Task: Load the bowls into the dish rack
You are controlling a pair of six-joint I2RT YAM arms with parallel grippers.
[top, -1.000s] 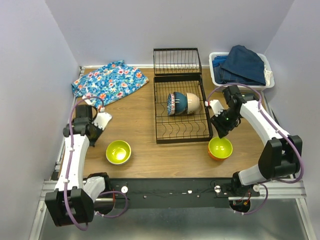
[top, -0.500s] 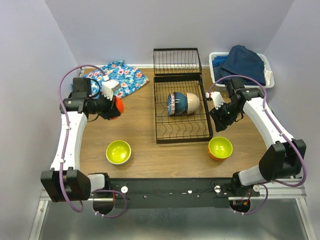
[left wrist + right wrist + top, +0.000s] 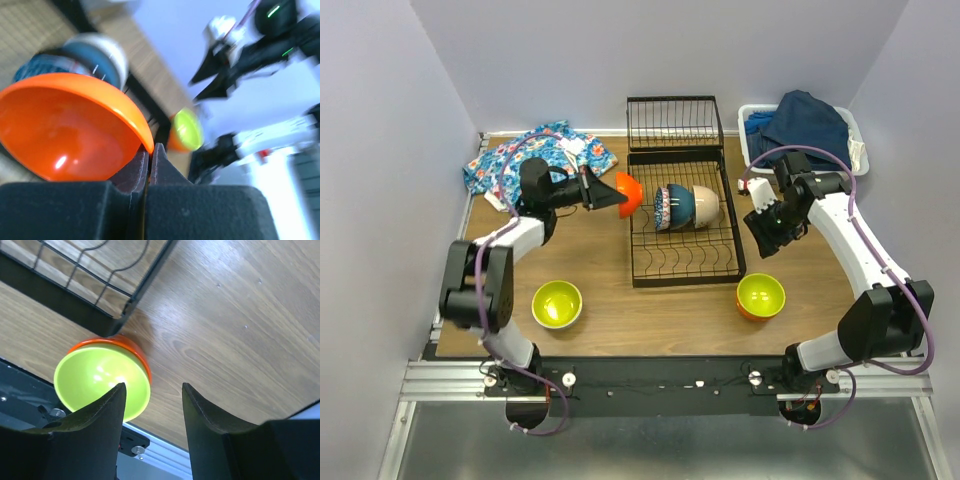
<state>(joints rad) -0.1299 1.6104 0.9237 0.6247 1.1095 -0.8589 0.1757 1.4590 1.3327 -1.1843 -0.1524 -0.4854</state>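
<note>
My left gripper point(image 3: 610, 195) is shut on the rim of a red-orange bowl point(image 3: 629, 194), held in the air at the left edge of the black wire dish rack point(image 3: 684, 262). The same bowl point(image 3: 70, 127) fills the left wrist view, its rim pinched between the jaws. In the rack, on edge, stand a patterned, a dark blue and a beige bowl point(image 3: 706, 205). A yellow-green bowl point(image 3: 557, 303) sits on the table front left. An orange bowl with lime inside point(image 3: 761, 296) sits front right. My right gripper point(image 3: 767, 238) hangs open above the table beside the rack, empty; the orange bowl point(image 3: 102, 377) lies below its left finger.
A floral cloth point(image 3: 535, 160) lies at the back left behind the left arm. A white bin point(image 3: 750, 150) of blue clothes stands at the back right. The rack's hinged end panel point(image 3: 674, 123) lies flat behind it.
The left arm has swung from the table's left side toward the rack, carrying the red-orange bowl to the rack's left edge. The right gripper has risen slightly and stayed open.
</note>
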